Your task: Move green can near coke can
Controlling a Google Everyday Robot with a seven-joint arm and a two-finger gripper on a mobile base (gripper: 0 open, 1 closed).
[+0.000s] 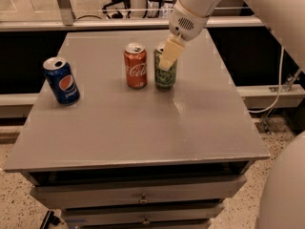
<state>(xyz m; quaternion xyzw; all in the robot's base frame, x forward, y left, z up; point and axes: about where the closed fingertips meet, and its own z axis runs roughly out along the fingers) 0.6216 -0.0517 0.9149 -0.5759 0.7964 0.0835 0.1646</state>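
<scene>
The green can (165,76) stands upright on the grey tabletop (143,123), right next to the coke can (136,66), which is on its left with a small gap between them. My gripper (170,54) comes down from the upper right and sits at the green can's top, covering its rim and upper right side. It is not gripping the can.
A blue Pepsi can (62,80) stands near the table's left edge. The table has drawers (140,199) below its front edge. A rail and dark gap run behind the table. My white arm body (286,190) fills the lower right corner.
</scene>
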